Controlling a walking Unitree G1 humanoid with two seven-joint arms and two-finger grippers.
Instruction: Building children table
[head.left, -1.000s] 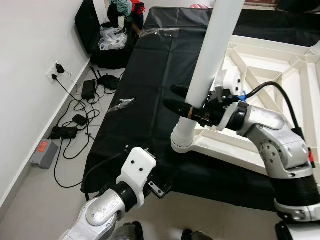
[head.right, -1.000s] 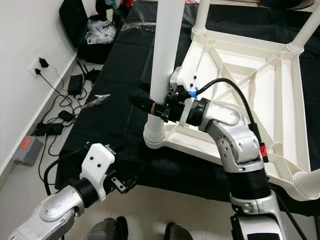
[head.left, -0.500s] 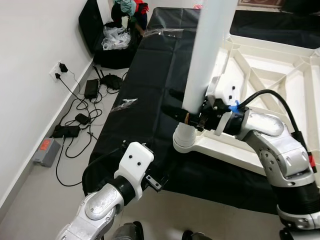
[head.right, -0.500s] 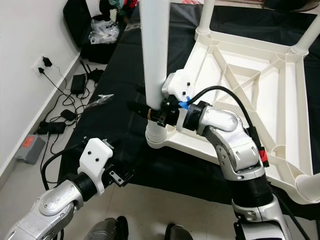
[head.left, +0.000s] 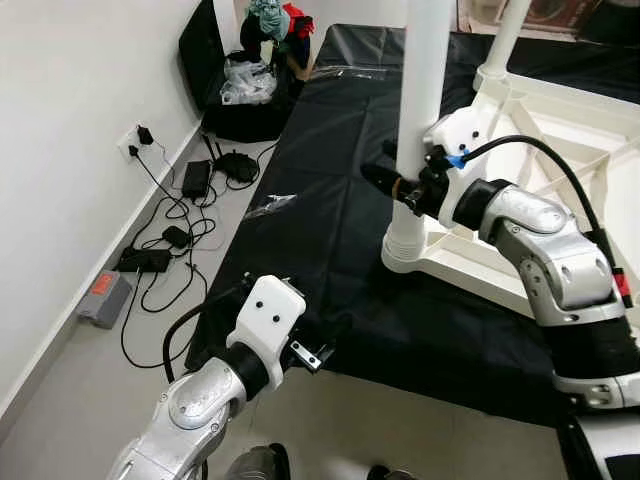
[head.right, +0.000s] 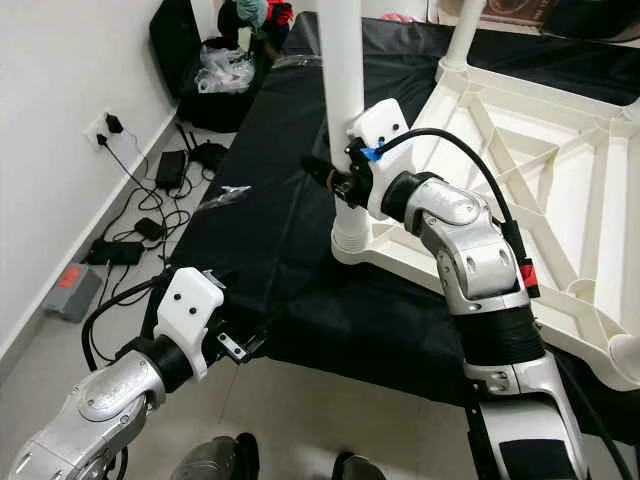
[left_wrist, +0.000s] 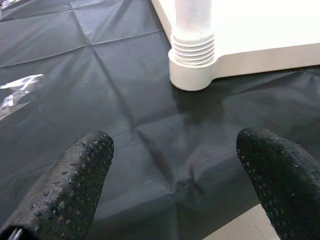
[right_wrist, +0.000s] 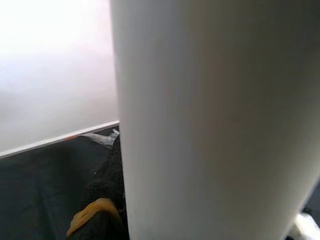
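Black sheet (head.left: 330, 180) covers a table; white upturned table frame (head.left: 560, 120) lies on it, table leg (head.left: 420, 90) upright in its corner socket. Right gripper (head.left: 395, 185) clamps the leg. Right eye: left gripper (head.right: 245, 345) low at sheet edge. Left wrist: fingers (left_wrist: 75, 185) spread wide, holding nothing. Right wrist: leg close up.

table leg (head.left: 424, 90) upright now; right end effector (head.left: 392, 181) lowered
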